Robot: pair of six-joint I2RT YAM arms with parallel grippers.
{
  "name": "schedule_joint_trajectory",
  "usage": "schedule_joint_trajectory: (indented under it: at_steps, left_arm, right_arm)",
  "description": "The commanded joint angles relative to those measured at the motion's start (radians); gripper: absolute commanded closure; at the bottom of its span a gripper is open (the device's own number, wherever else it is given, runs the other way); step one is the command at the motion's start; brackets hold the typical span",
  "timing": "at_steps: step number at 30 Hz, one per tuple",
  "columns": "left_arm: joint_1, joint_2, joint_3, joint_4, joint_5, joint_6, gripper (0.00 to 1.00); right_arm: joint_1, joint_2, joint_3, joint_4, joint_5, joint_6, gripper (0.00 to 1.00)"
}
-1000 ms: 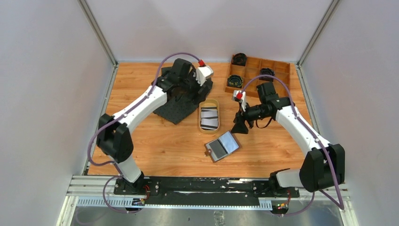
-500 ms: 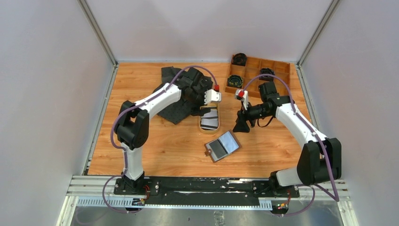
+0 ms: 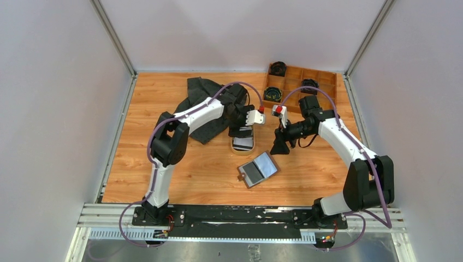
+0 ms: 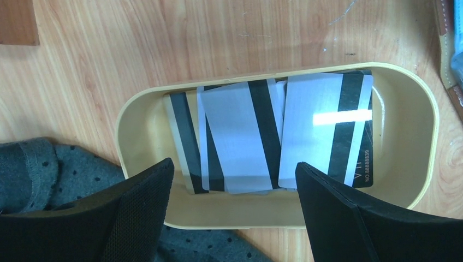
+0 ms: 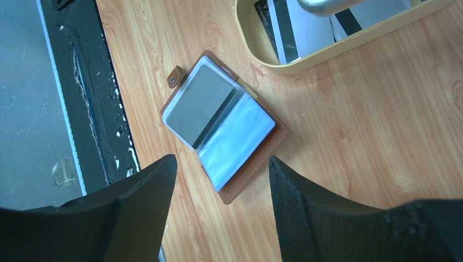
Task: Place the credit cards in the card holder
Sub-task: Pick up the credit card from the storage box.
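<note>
Several striped black, white and grey credit cards (image 4: pixel 256 136) lie in an oval tan tray (image 4: pixel 136 136). My left gripper (image 4: pixel 235 180) is open and empty just above the tray; in the top view (image 3: pixel 240 131) it covers the tray's far half. The brown card holder (image 3: pixel 258 170) lies open on the table, a dark card in its left sleeve (image 5: pixel 199 106) and clear blue sleeves on the right. My right gripper (image 5: pixel 221 172) is open and empty, beyond the holder's far edge, and shows in the top view (image 3: pixel 279 146).
A dark dotted cloth (image 3: pixel 202 109) lies left of the tray (image 3: pixel 243 144) and under the left arm. A wooden compartment box (image 3: pixel 300 87) with black cable coils stands at the back right. The black base rail (image 5: pixel 82 82) runs along the table's near edge.
My left arm has come down from over the dark cloth to over the tray of cards. My right arm has barely moved. The card holder has not moved.
</note>
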Motion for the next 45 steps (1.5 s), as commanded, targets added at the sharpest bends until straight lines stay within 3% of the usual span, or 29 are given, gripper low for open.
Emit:
schedule_joint_trajectory:
  at_steps: [1,12,27,29,32,33,42,45]
  left_arm:
    - [-0.005,0.043,0.05,-0.017,-0.013,-0.018,0.14]
    - [-0.021,0.105,0.091,-0.019,-0.072,-0.077,0.23]
    - [-0.023,0.172,0.102,-0.063,-0.088,-0.061,0.24]
    - [-0.022,0.164,0.099,-0.072,-0.066,-0.054,0.28]
    - [-0.015,0.157,0.1,-0.073,-0.048,-0.057,0.47]
    - [-0.014,0.162,0.104,-0.073,-0.056,-0.064,0.48]
    - [0.009,0.159,0.132,-0.073,-0.041,-0.116,0.54]
    - [0.013,0.154,0.129,-0.072,0.006,-0.121,0.49]
  right_arm:
    - [-0.016,0.015,0.032,-0.039,-0.011,-0.019,0.34]
    - [-0.015,0.023,0.037,-0.052,-0.022,-0.028,0.34]
    - [-0.015,0.016,0.042,-0.064,-0.036,-0.027,0.34]
    - [-0.015,0.015,0.041,-0.065,-0.038,-0.026,0.34]
    - [-0.015,0.012,0.041,-0.065,-0.04,-0.026,0.34]
    - [-0.015,0.011,0.041,-0.065,-0.041,-0.024,0.34]
    - [-0.017,0.008,0.04,-0.067,-0.045,-0.024,0.34]
    - [-0.018,0.009,0.041,-0.067,-0.047,-0.024,0.34]
